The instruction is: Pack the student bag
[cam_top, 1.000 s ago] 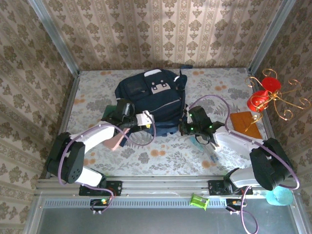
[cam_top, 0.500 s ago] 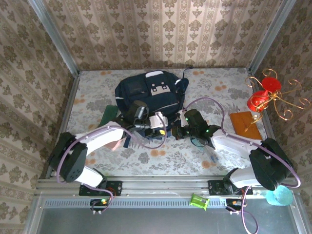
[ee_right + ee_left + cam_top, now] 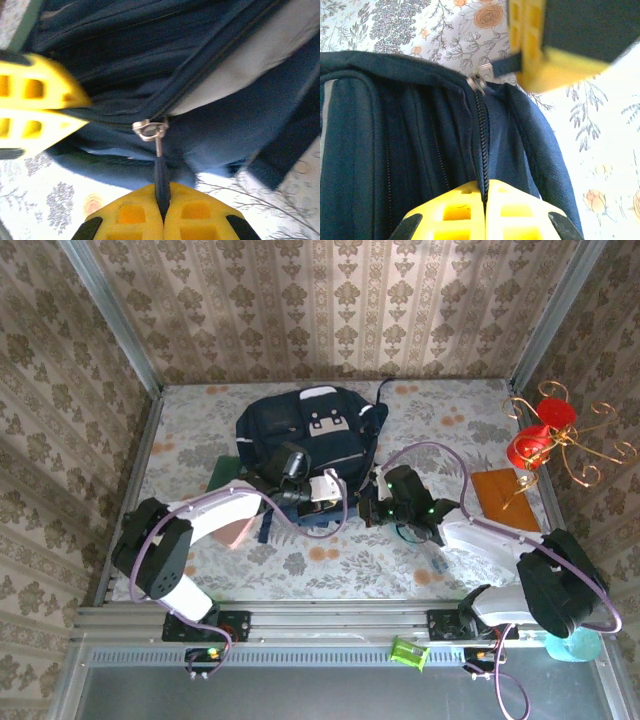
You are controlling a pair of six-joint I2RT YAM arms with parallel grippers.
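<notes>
The student bag lies flat on the floral worktop, with both arms reaching to the bag's near edge. The left hand is pressed together on the bag's fabric, right on its zip line. The right hand is clamped on the dark pull tab that hangs from the bag's slider. The step looks like working the zip. To do it well, the left hand should keep the seam taut while the right draws the tab in line with the teeth, steadily and never sideways, so the fabric does not bunch.
</notes>
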